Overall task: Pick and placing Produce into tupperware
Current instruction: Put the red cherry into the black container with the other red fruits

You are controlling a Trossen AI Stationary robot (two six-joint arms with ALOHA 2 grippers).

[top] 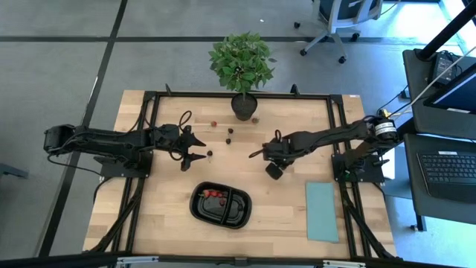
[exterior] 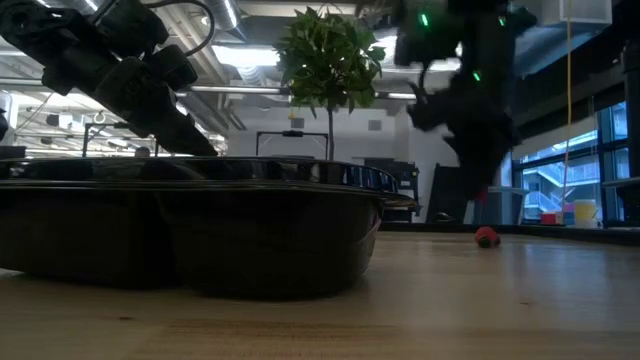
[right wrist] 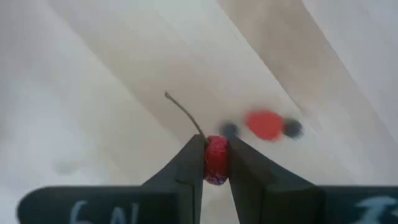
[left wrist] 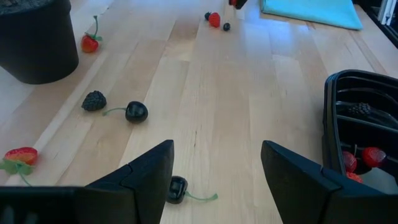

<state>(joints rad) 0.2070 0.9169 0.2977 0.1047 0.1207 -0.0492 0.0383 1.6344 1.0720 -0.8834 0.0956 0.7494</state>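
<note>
Jaws of the right gripper [right wrist: 216,163] are clamped on a red cherry [right wrist: 216,159], its thin stem sticking up past the fingers [right wrist: 186,168]. From above, that gripper [top: 274,168] sits right of the desk's [top: 163,223] middle, between the tray [top: 220,205] and the teal sheet [top: 321,211]. Below it on the wood lie a red piece [right wrist: 263,124] and two small dark berries, one [right wrist: 229,129] beside it and one [right wrist: 292,128] on its other side.

The left gripper [top: 195,147] hangs left of centre, jaws wide apart and holding nothing. Between its fingers [left wrist: 140,177] the wrist view shows a dark cherry [left wrist: 176,188] with a green stem lying on the desk, close under the gripper [left wrist: 217,171]. Farther off lie another dark cherry [left wrist: 136,111], a blackberry [left wrist: 94,101], a strawberry [left wrist: 21,155] near the edge, and another strawberry [left wrist: 89,43] beside the black pot [left wrist: 37,37] of the plant [top: 241,61].

The black two-part tray sits near the front edge of the desk, between the two arms. Its left part holds a few red pieces [top: 213,194]; the left wrist view shows red ones [left wrist: 364,158] and a blackberry [left wrist: 359,109] inside. In the low view the tray's wall [exterior: 200,225] fills the foreground, with one red piece [exterior: 486,237] on the desk behind it.
</note>
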